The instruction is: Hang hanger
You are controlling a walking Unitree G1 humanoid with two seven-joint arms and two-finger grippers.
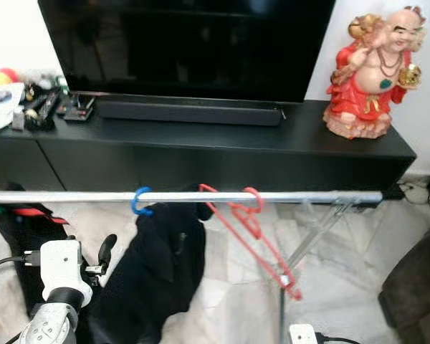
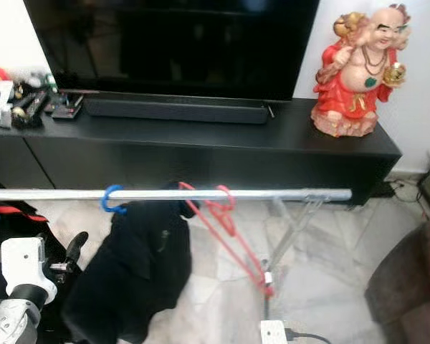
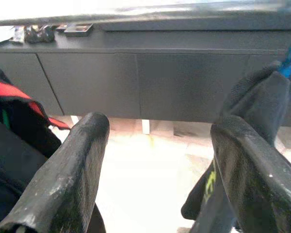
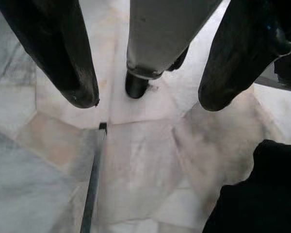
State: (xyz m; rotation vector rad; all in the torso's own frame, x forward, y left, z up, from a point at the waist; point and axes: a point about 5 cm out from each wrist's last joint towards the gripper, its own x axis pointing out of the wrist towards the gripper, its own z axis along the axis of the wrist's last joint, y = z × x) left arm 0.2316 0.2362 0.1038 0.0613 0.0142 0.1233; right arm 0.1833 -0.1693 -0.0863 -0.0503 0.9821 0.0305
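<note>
A thin red plastic hanger (image 1: pixel 252 236) is hanging, perhaps loosely (hook blurred), from the silver metal rail (image 1: pixel 301 196), well beyond both grippers' spread, empty fingers: left gripper (image 3: pixel 157 165), right gripper (image 4: pixel 145 97).

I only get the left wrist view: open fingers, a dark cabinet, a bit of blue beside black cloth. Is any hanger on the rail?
Observer: Yes, a red hanger hangs tilted on the silver rail, with nothing on it.
Operator: And the blue bit?
Observer: A blue hook on that rail, carrying the black garment.
Operator: Where's the right gripper?
Observer: The right gripper points down at the marble floor, open and holding nothing.
</note>
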